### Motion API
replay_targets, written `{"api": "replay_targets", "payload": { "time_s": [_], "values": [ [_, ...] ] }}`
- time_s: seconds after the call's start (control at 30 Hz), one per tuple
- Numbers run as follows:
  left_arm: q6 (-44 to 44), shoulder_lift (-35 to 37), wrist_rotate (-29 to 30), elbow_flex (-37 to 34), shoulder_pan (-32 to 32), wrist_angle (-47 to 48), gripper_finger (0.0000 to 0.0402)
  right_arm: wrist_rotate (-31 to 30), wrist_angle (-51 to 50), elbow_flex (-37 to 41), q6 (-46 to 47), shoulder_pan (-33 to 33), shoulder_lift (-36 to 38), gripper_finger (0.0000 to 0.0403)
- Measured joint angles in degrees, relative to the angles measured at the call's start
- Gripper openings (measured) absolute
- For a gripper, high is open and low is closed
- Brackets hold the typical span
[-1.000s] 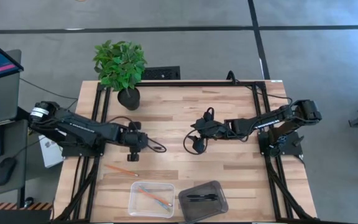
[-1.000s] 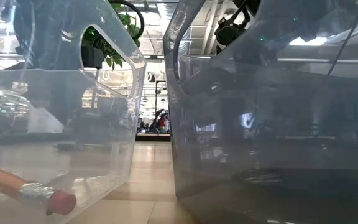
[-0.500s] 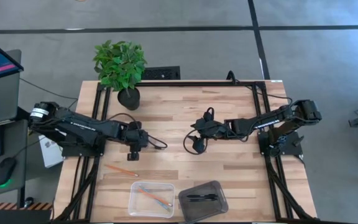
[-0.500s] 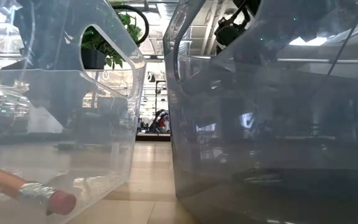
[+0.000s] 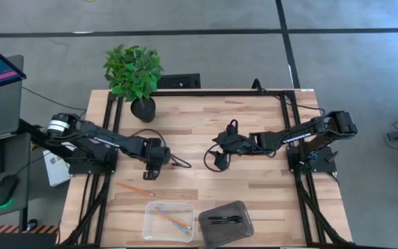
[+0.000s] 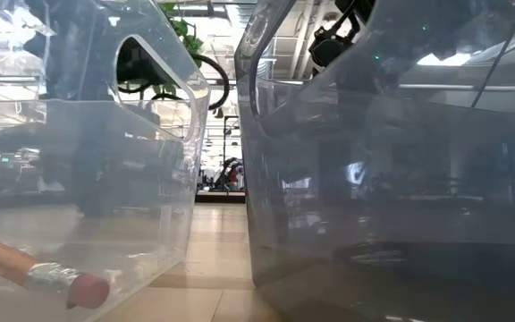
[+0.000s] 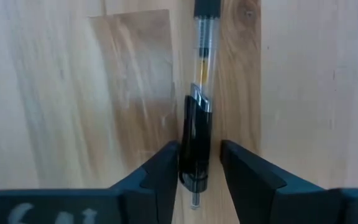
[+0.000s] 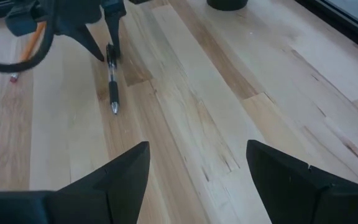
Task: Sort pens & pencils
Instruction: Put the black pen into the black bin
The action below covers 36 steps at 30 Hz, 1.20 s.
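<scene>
Left end effector (image 7: 197,167) sits over a pen (image 7: 199,99) lying on the tabletop (image 5: 254,131) mid-left; fingers straddle the cap end, partly closed, seemingly touching it. Pen's long axis runs straight ahead between the fingers. Right end effector (image 8: 197,167) hangs wide open, empty, well apart near centre.

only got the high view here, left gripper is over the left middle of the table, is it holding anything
Observer: Not yet. The left wrist view shows the left gripper part open around a pen, astride its black cap end; the barrel beyond the cap is clear.
Operator: is it lifted off the wood
Observer: In the right wrist view the pen lies flat on the table under the left gripper.
Operator: and the right gripper, is it free
Observer: Its own wrist view shows the right gripper wide open over bare wood, with nothing between the fingers.
</scene>
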<state>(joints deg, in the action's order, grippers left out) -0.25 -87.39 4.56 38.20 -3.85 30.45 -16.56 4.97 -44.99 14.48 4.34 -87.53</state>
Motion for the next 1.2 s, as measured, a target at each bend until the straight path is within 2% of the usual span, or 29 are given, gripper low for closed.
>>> {"api": "replay_targets", "payload": {
  "time_s": [0.1,0.3,1.2],
  "values": [
    [1.03,-0.84,-2.81,0.42,0.88,0.36,0.0103,0.0,-0.11,0.0,0.01,0.0,0.0,0.0292],
    [3.32,-1.36,-3.8,1.65,1.63,1.77,0.0038,-0.02,-0.24,0.0,0.0,0.0,0.0,0.0292],
    [3.49,0.83,-0.37,2.61,1.22,1.36,0.0036,-0.01,-0.84,-0.02,1.32,-0.39,0.59,0.0292]
  ]
}}
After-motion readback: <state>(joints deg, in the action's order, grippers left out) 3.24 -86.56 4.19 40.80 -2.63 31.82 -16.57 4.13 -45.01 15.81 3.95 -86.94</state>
